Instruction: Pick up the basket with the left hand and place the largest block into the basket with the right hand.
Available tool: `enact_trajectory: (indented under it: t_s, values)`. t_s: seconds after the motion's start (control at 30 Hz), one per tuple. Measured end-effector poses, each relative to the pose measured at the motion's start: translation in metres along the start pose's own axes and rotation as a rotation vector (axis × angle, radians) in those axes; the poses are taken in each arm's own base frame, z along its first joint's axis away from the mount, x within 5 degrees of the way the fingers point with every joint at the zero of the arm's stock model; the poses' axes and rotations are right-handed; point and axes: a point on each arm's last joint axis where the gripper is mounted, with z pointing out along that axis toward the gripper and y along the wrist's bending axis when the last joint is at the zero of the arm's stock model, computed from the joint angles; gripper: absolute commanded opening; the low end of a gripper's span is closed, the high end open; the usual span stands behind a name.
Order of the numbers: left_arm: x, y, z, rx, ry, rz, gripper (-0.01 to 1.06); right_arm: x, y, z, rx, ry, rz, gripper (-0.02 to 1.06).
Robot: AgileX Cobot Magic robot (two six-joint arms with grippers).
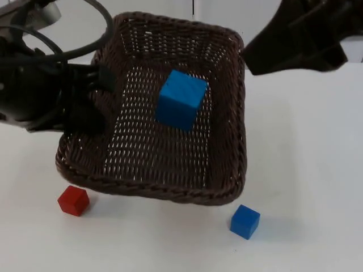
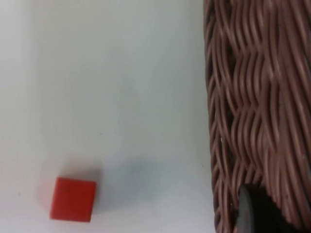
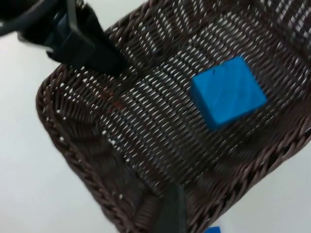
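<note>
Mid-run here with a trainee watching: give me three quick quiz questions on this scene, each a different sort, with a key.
1. True or false: the large blue block lies inside the basket.
2. Which gripper holds the basket's rim: A) left gripper B) right gripper C) neither?
3. Fill in: two small blocks sit on the table, a blue block and a ___ one.

Key: 1 true; 2 A; 3 red, the red block.
</note>
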Motion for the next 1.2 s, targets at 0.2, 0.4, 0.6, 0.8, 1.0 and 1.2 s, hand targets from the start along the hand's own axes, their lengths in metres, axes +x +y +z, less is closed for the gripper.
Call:
enact_trajectory:
  t_s: [0.2, 0.4, 0.6, 0.8, 1.0, 1.2]
  values:
    - [0.004, 0.005, 0.014, -0.011, 0.053, -0.023, 0.0, 0.0, 0.001, 0.001, -0.004, -0.02, 0.006, 0.69]
    - [0.008, 0.008, 0.022, -0.013, 0.097, -0.035, 0.0, 0.0, 0.001, 0.001, -0.004, -0.023, 0.008, 0.69]
    - [0.023, 0.015, 0.026, -0.034, 0.11, -0.094, 0.0, 0.0, 0.001, 0.001, -0.004, -0.021, 0.008, 0.69]
    - [0.053, 0.027, 0.031, -0.057, 0.158, -0.087, 0.0, 0.0, 0.001, 0.001, -0.004, -0.019, 0.008, 0.69]
    - [0.055, 0.017, 0.034, -0.027, 0.156, -0.03, 0.0, 0.0, 0.001, 0.001, -0.004, -0.019, 0.006, 0.69]
    - [0.061, 0.013, 0.041, -0.029, 0.182, -0.018, 0.0, 0.0, 0.001, 0.001, -0.004, -0.019, 0.006, 0.69]
